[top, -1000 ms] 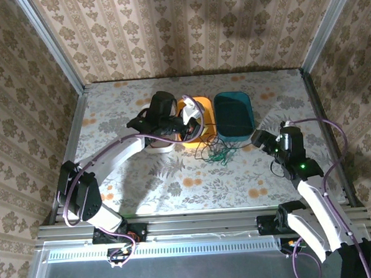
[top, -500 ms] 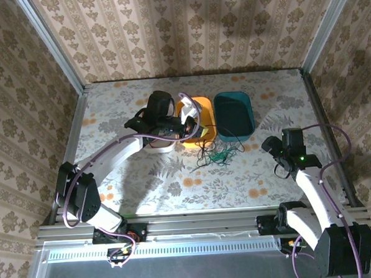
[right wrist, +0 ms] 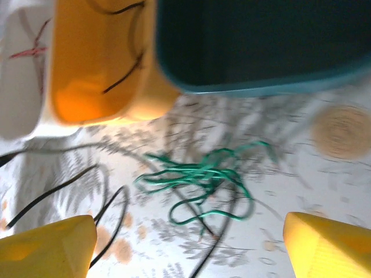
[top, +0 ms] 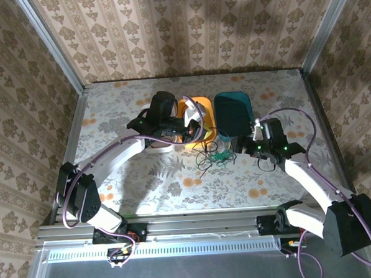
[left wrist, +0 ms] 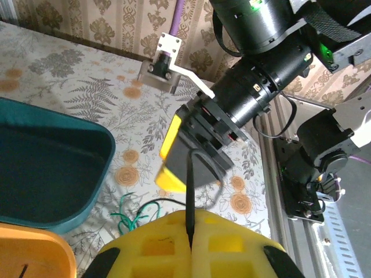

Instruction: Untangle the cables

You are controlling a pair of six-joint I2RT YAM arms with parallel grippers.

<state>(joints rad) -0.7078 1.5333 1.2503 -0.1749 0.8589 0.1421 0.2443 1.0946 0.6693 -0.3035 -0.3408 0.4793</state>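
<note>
Swung in from the right, the right end effector (right wrist: 188,242), spread wide apart, now hangs over the green cable (right wrist: 200,179) on the surface (right wrist: 330,185) before the teal bin (right wrist: 243,88); the left end effector (left wrist: 190,243) stays clamped on a black cable (left wrist: 189,188); a second grasp seems next.

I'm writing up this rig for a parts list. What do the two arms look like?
Both the left arm and right arm have white links between black joint housings, a purple cable looping alongside each, and yellow jaws. A small green light glows near the right wrist.
</note>
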